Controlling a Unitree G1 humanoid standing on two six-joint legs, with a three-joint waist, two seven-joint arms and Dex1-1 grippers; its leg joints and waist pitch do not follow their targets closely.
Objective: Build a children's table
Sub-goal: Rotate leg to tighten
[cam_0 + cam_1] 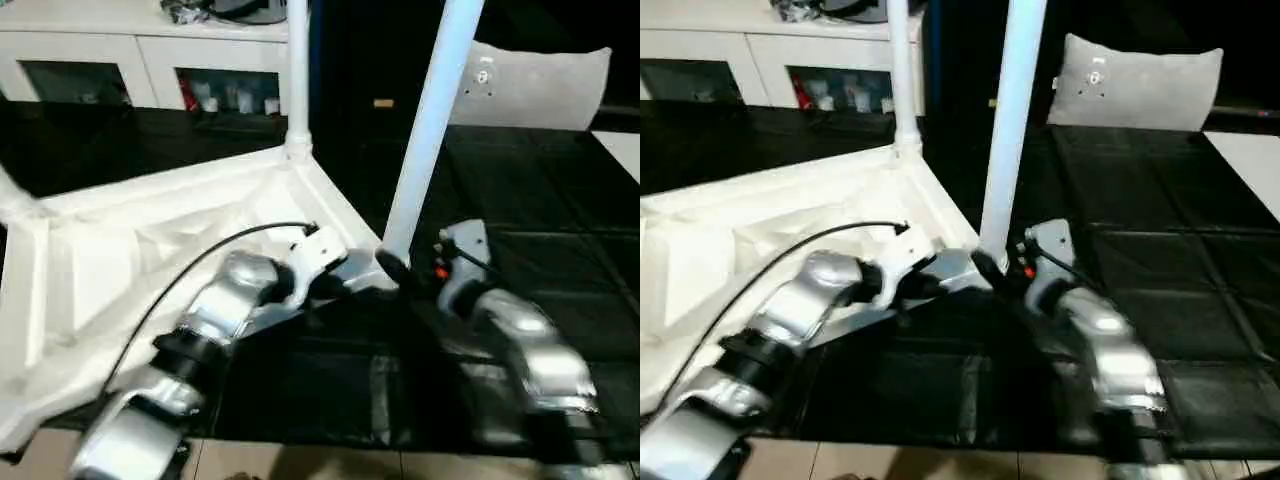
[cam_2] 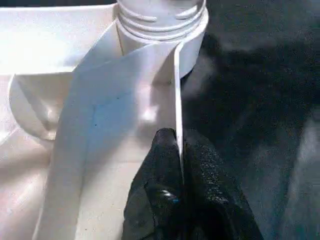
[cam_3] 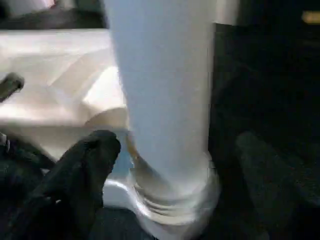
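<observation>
The children's table top (image 1: 150, 250) lies upside down on the black mat, ribbed underside up. One white leg (image 1: 298, 70) stands in the far corner socket. Another leg (image 1: 430, 130) stands in the near right corner socket (image 2: 160, 20). My left gripper (image 2: 180, 145) is shut on the thin rim of the top just beside that socket. My right gripper (image 3: 172, 165) is open around the base of this leg, with one black finger (image 3: 85, 170) on either side and a gap between finger and leg. A third leg's base (image 1: 12, 205) shows at the left edge.
A white cabinet (image 1: 100, 50) with glass doors runs along the back left. A grey-white cushion (image 1: 535, 90) leans at the back right. Black mats (image 1: 540, 200) cover the floor around the top, and bare tan floor (image 1: 300, 465) shows nearest me.
</observation>
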